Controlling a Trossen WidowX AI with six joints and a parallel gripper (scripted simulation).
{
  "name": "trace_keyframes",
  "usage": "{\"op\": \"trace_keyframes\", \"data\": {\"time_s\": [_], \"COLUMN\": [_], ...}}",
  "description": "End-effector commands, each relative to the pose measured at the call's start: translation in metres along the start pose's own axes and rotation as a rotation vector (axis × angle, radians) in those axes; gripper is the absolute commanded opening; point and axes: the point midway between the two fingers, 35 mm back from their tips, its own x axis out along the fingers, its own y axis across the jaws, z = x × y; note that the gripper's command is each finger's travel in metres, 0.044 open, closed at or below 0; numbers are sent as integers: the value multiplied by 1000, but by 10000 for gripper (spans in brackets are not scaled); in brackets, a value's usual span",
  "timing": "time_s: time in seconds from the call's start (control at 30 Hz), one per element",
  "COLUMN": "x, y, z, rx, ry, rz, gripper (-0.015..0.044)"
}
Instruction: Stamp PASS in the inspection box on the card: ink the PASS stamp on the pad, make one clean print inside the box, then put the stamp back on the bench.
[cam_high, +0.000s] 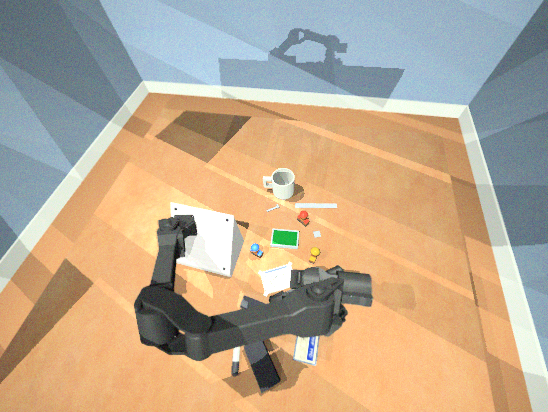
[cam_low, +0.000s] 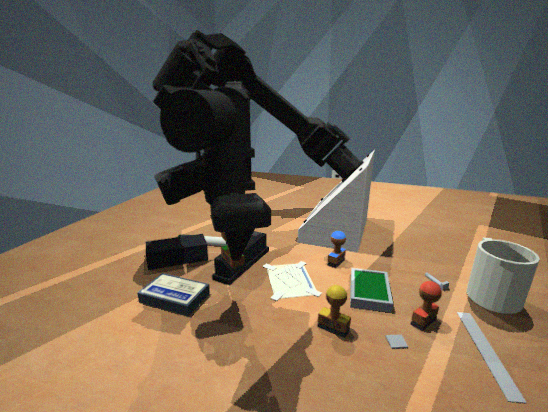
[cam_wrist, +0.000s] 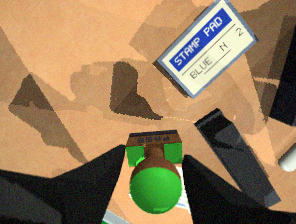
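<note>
1. Green knob, brown body: the PASS stamp (cam_low: 237, 260) (cam_wrist: 156, 187) is grasped in my pincer (cam_low: 235, 256) (cam_wrist: 154, 155), raised above the surface (cam_high: 400, 200) (cam_low: 100, 350) (cam_wrist: 50, 50).
2. From the top, my arm (cam_high: 270, 320) (cam_low: 227, 150) hides both stamp and pincer.
3. The black block (cam_high: 255, 302) (cam_low: 253, 248) (cam_wrist: 240, 160) lies near the card (cam_high: 277, 280) (cam_low: 291, 280) (cam_wrist: 183, 188), so I have that obstacle to mind.
4. My closed tin marked STAMP PAD, BLUE (cam_high: 306, 349) (cam_low: 174, 294) (cam_wrist: 207, 47) lies flat, apart from the card.
5. The open green pad (cam_high: 285, 238) (cam_low: 371, 287) (cam_wrist: 114, 218) sits among the blue stamp (cam_high: 255, 249) (cam_low: 338, 247), yellow stamp (cam_high: 314, 254) (cam_low: 335, 315) and red stamp (cam_high: 303, 217) (cam_low: 427, 305), all three upright.
6. Farther along I see the pale mug (cam_high: 283, 185) (cam_low: 502, 277), with a flat grey strip (cam_high: 316, 205) (cam_low: 490, 356) near it.
7. The white wedge (cam_high: 210, 240) (cam_low: 340, 210) stands beyond the blue stamp in my exterior view.
8. I can't tell whether the card's box bears any print.
</note>
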Motion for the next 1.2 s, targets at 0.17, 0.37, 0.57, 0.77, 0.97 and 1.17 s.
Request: {"op": "trace_keyframes", "data": {"time_s": [0.17,0.37,0.57,0.77,0.97,1.17], "x": [6,16,26,36,46,55], "y": [2,3,3,3,3,2], "z": [4,5,5,5,5,5], "rx": [-9,-9,-9,-8,-8,-8], "ry": [-3,-3,-3,-3,-4,-5], "rz": [0,0,0,0,0,-1], "gripper": [0,0,0,0,0,0]}}
